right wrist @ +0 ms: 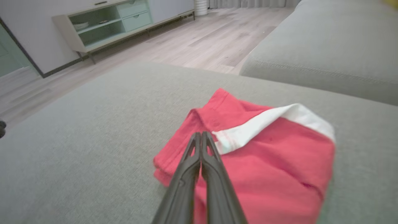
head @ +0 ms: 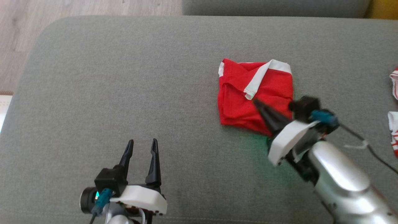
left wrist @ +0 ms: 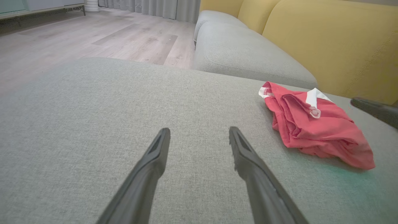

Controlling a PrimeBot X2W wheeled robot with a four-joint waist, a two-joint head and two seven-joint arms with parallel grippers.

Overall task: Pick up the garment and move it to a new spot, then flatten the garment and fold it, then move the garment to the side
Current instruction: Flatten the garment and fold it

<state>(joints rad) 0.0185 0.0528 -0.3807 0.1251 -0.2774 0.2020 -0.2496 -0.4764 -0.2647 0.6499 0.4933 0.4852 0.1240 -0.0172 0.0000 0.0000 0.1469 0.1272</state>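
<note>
While the red folded cloth garment with white trim [head: 245, 93] lies on the grey woven sofa cushion [head: 124, 77], the head view shows the right gripper [head: 256, 102] closed, its tips over the cloth, and the left gripper [head: 142, 143] spread open, well apart. The left wrist view puts the garment off to the right. The right wrist view shows no cloth pinched. Folding looks done; moving it aside calls for reopening and gripping all layers.
</note>
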